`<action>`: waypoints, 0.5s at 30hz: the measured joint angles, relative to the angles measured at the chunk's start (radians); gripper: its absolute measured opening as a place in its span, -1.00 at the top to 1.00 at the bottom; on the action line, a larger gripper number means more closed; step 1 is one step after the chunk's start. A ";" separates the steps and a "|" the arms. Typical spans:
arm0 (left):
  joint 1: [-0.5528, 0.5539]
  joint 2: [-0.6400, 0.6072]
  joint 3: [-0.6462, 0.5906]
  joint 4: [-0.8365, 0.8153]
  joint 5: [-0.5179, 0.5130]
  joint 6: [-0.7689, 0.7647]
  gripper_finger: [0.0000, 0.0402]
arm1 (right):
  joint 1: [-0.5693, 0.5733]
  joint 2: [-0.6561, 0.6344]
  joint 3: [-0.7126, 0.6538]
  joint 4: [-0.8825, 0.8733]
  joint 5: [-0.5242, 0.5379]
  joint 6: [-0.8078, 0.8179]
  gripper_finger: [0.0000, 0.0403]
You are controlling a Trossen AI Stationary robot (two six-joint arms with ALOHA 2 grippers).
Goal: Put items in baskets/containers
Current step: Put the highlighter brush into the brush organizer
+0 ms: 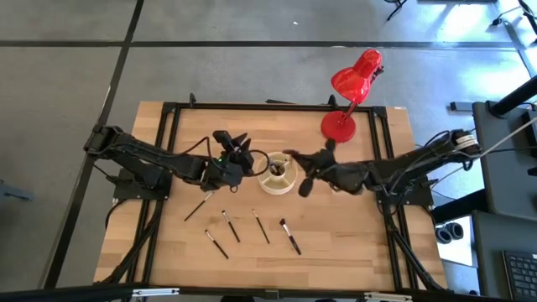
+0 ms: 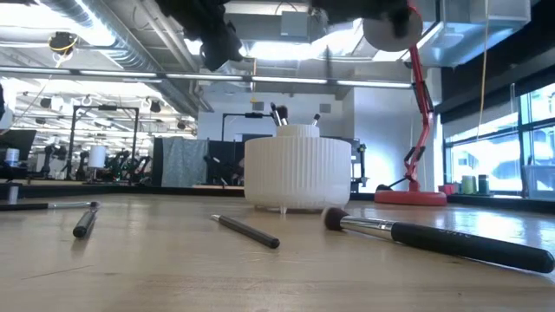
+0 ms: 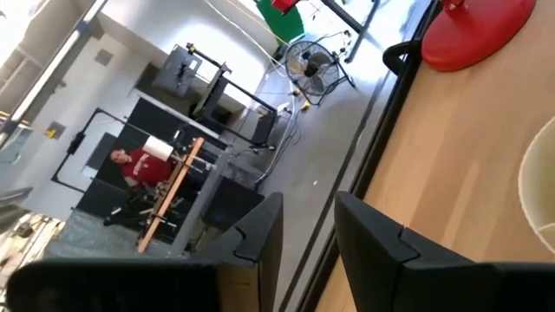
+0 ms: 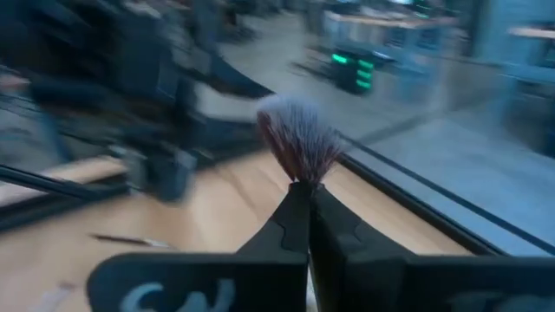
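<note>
The cream round organizer cup (image 1: 277,176) stands mid-table, with a few brushes in it; the low view shows its ribbed wall (image 2: 297,173) and brush tips (image 2: 277,114) sticking out. My right gripper (image 1: 300,164) is just right of the cup, shut on a brush with a reddish fan tip (image 4: 299,139) between its fingers (image 4: 305,217). My left gripper (image 1: 242,151) is just left of the cup, open and empty (image 3: 308,234). Several thin dark brushes lie on the wood in front of the cup (image 1: 199,205) (image 1: 231,226) (image 1: 290,237).
A red desk lamp (image 1: 340,124) stands behind the cup to the right, its base also in the left wrist view (image 3: 486,30). In the low view, brushes lie in front of the cup (image 2: 247,231) (image 2: 434,237) (image 2: 85,221). A person in red sits far off (image 3: 130,165).
</note>
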 joint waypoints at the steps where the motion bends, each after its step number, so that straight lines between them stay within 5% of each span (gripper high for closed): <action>1: 0.003 0.000 0.000 -0.001 0.001 -0.004 0.50 | -0.021 0.011 0.000 0.049 -0.060 -0.022 1.00; 5: 0.012 0.000 0.000 -0.002 0.045 -0.030 0.51 | -0.102 0.066 0.001 0.114 -0.209 -0.022 1.00; 15: 0.015 0.000 0.000 -0.040 0.130 -0.059 0.52 | -0.165 0.229 0.001 0.094 -0.301 0.066 0.90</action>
